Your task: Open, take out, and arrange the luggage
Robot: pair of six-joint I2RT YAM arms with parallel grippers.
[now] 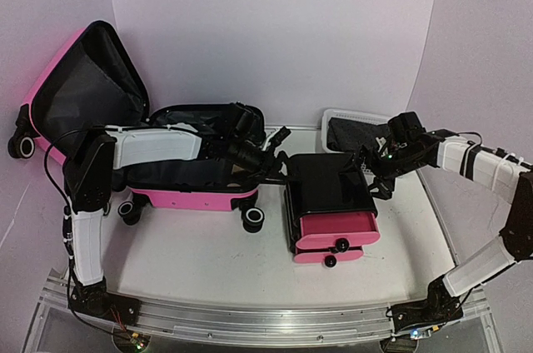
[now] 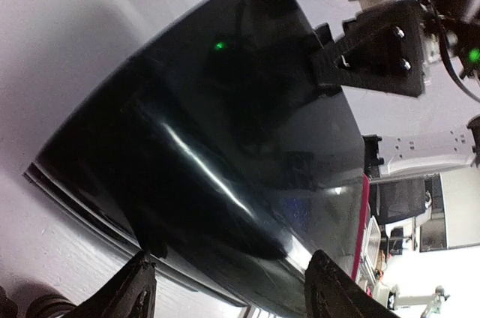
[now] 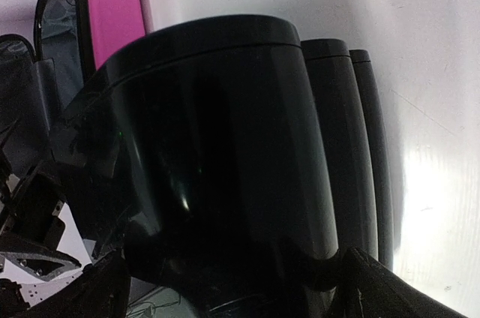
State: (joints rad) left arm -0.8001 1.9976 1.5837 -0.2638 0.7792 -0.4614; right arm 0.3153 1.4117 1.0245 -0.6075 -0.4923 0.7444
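Note:
The hot-pink luggage (image 1: 196, 196) lies open at the left of the table, its black-lined lid (image 1: 83, 87) standing up; its pink shell (image 3: 112, 3) also shows in the right wrist view. A small black cabinet (image 1: 329, 182) with pink drawers stands on the table right of it. My left gripper (image 1: 281, 166) is at the cabinet's left back corner, and the glossy black cabinet (image 2: 225, 145) fills the span between its fingers (image 2: 139, 288). My right gripper (image 1: 373, 176) stands open astride the cabinet's (image 3: 225, 145) right side.
A white mesh basket (image 1: 350, 116) holding dark cloth sits at the back right, just behind the cabinet. One suitcase wheel stands close to the cabinet's left side. Grey walls close in behind and on both sides.

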